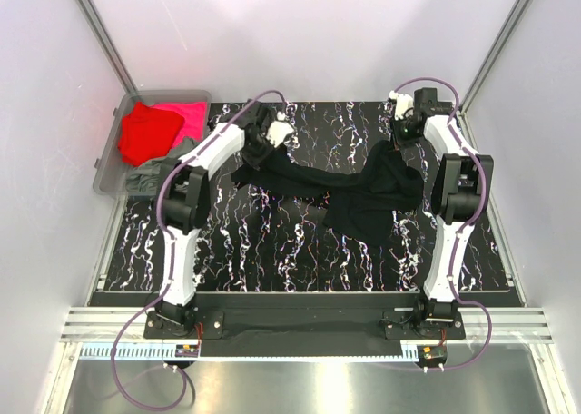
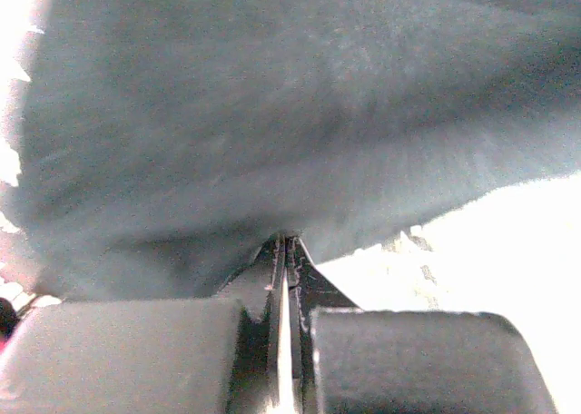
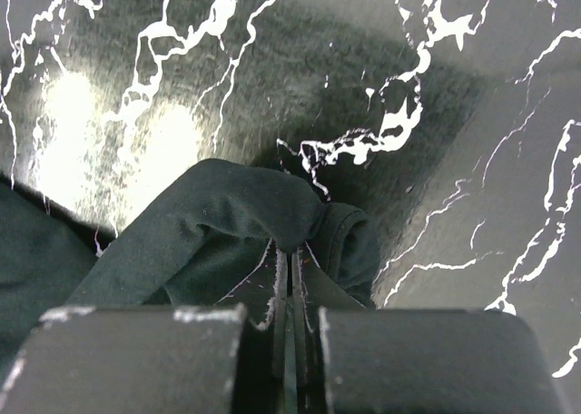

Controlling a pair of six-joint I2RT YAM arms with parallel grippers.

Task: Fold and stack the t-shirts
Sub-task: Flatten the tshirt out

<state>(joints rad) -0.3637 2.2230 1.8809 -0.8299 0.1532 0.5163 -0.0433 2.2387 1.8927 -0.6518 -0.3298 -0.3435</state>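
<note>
A black t-shirt [image 1: 345, 192] hangs stretched and bunched between my two grippers over the far half of the black marbled table [image 1: 272, 260]. My left gripper [image 1: 257, 155] is shut on its left end; in the left wrist view the dark cloth [image 2: 272, 114] fills the frame above the closed gripper [image 2: 286, 243]. My right gripper [image 1: 399, 149] is shut on the right end. In the right wrist view a folded hem of the shirt [image 3: 227, 214] is pinched at the tips of that gripper [image 3: 290, 251], just above the table.
A clear plastic bin [image 1: 107, 173] stands off the table's far left corner, holding a red t-shirt [image 1: 145, 133], a magenta-pink one [image 1: 189, 114] and a grey-green one [image 1: 150, 173]. White walls and metal posts enclose the table.
</note>
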